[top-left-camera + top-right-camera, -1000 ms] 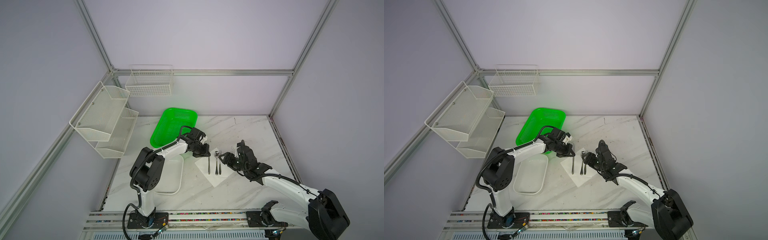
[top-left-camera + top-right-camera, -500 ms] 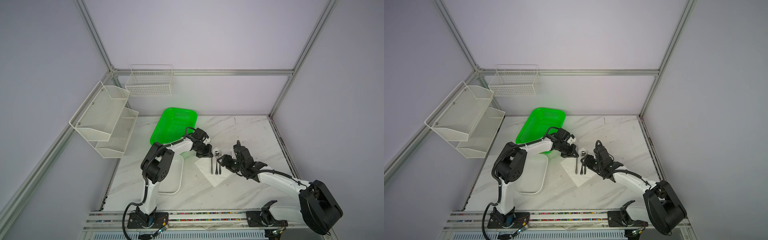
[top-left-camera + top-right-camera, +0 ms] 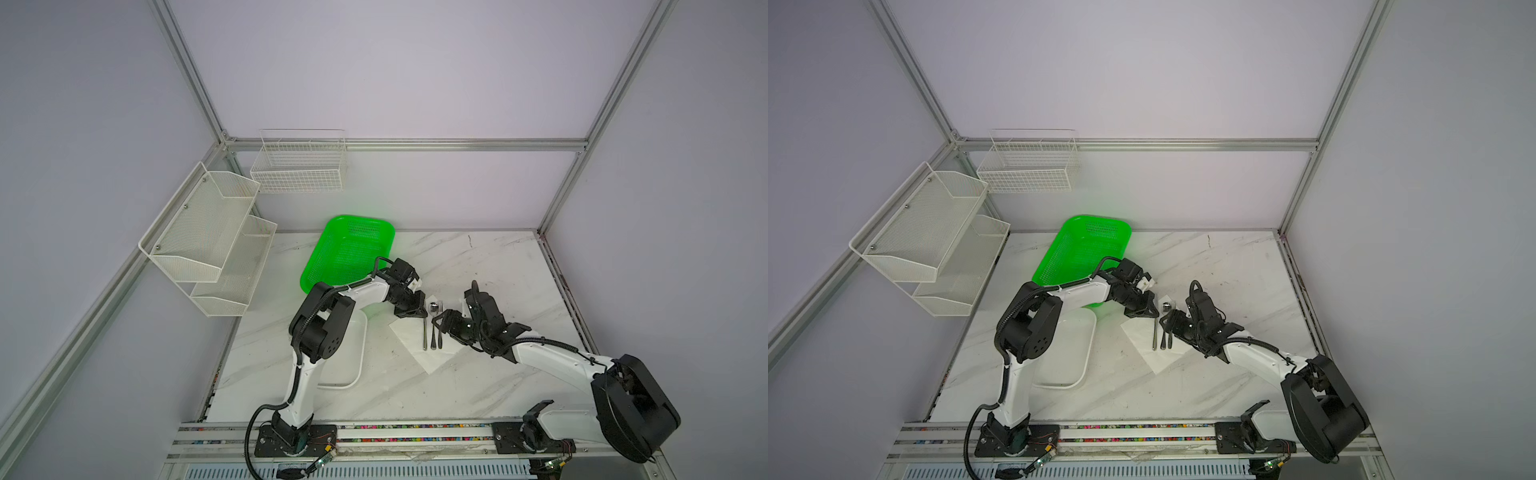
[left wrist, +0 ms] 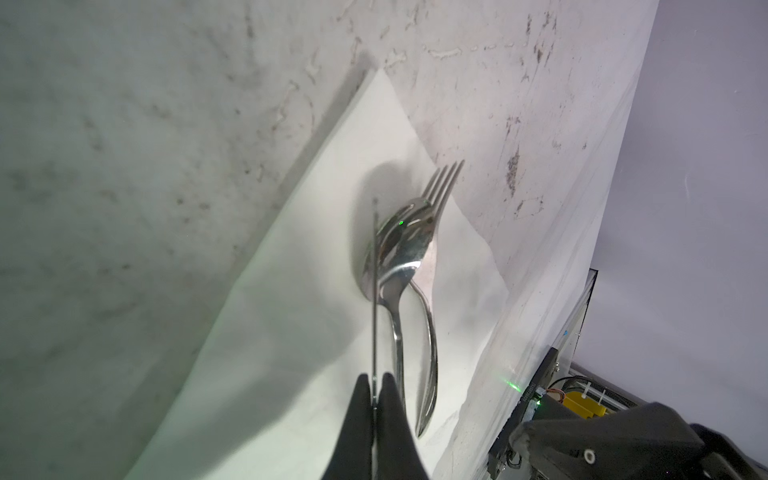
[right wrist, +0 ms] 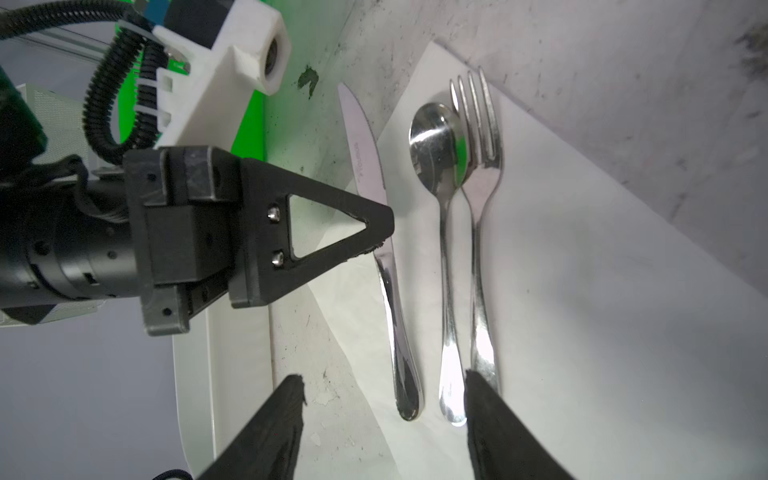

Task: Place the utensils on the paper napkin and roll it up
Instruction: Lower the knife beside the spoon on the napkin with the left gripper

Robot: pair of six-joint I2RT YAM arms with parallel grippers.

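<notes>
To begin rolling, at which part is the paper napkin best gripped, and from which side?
Probably the free corner of the paper napkin beside the fork, approached low from the right arm's side. There the sheet lies bare and wide, whereas the knife, pinched by the shut left gripper, lies along the opposite edge.

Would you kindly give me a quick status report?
Left claw shut on knife. Right claw open above handles. Fork, spoon on napkin; knife blade overhangs. Nothing blocking.

Glossy metal utensils (image 5: 445, 266), matt paper napkin (image 5: 582, 291)
</notes>
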